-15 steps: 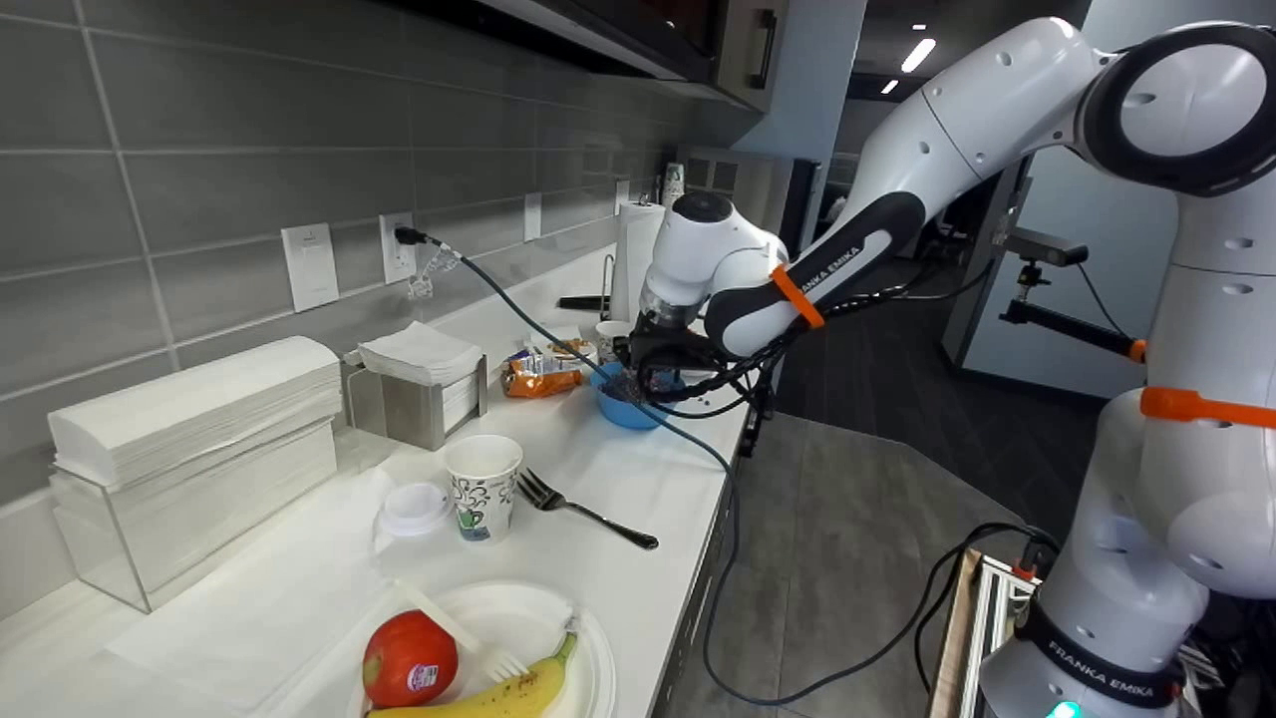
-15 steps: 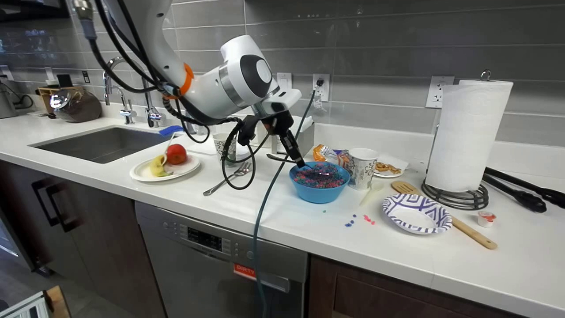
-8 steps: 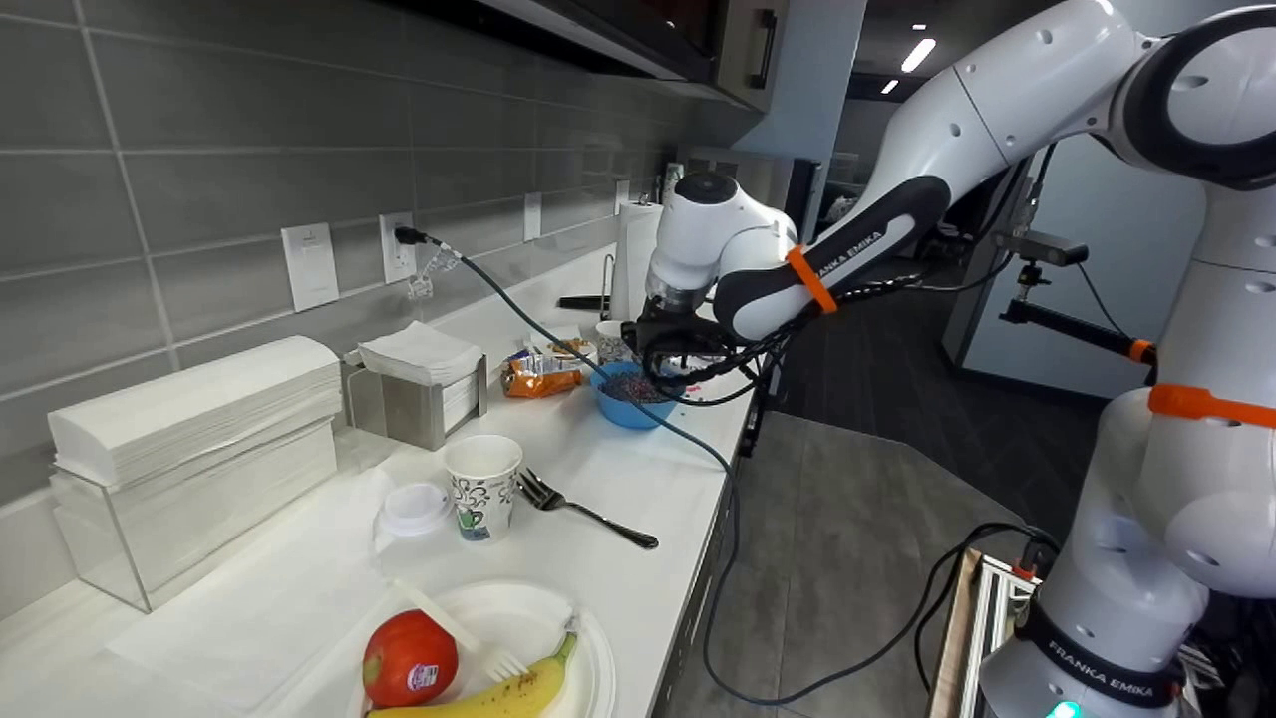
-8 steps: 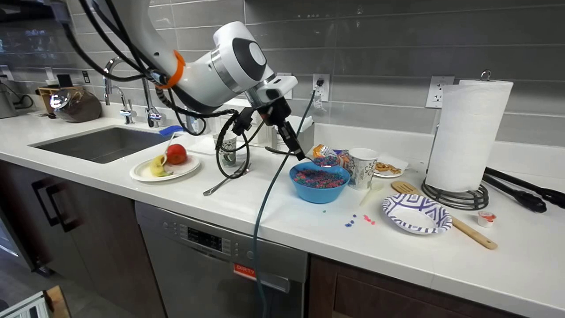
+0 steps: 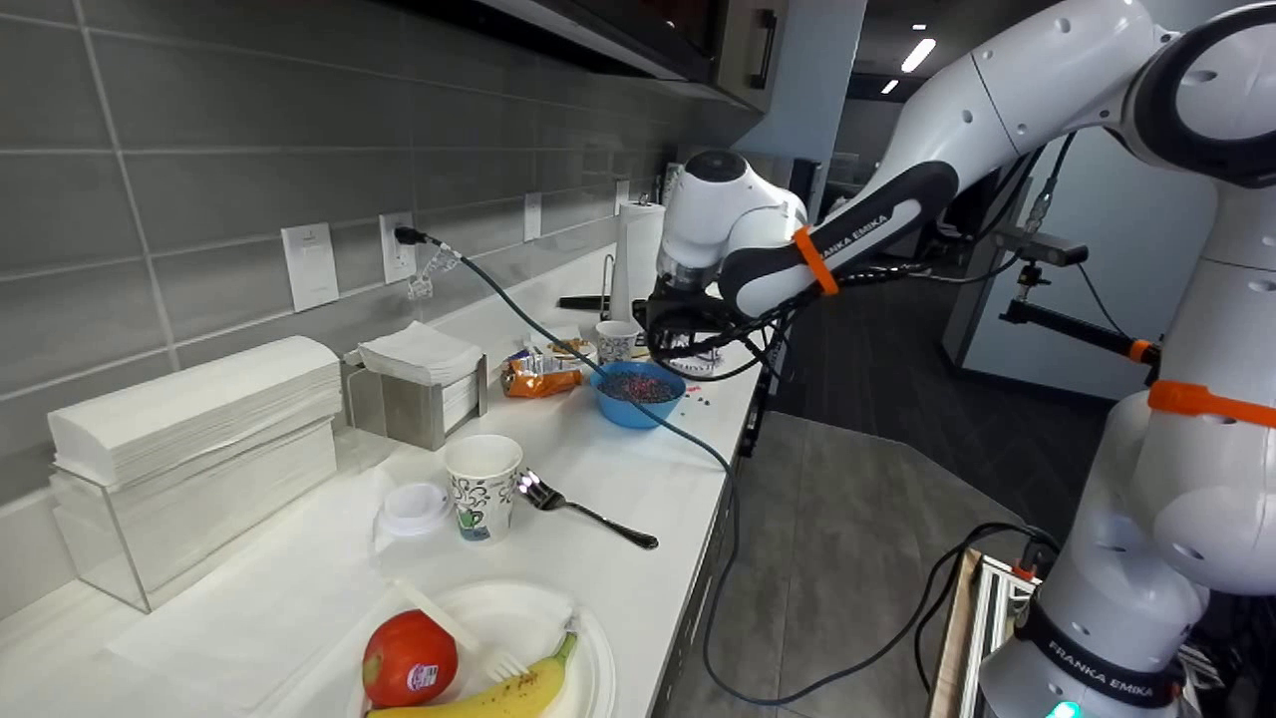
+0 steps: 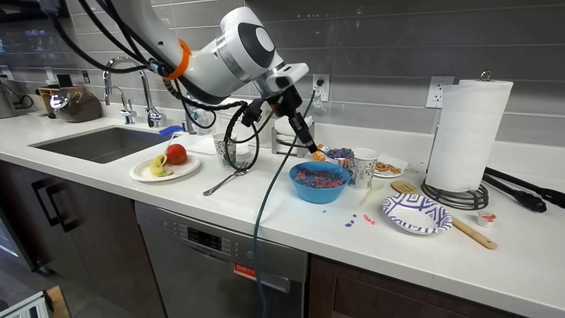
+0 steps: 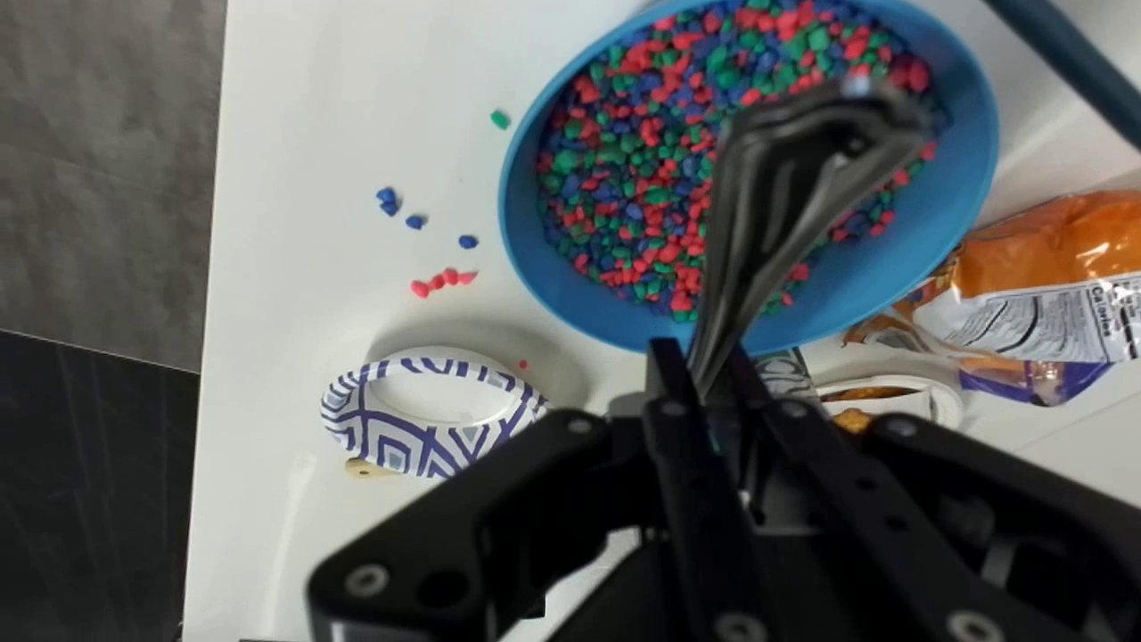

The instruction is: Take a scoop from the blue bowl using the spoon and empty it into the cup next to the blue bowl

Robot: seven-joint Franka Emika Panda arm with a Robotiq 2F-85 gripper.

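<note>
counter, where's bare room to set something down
Bare counter lies in front of the tongs, past the spatula handle; also between fork and blue bowl, though a cable crosses there. Crowded: beside the bowl, with cup, orange bag and small plate.

Backing a white countertop (image 6: 529,251) with gray wall tiles (image 6: 379,59), flanking a dishwasher (image 6: 190,269) with dark wood cabinets (image 6: 379,296), spreading gray flooring (image 5: 847,529) below, glowing from ceiling lights (image 5: 917,56)
</note>
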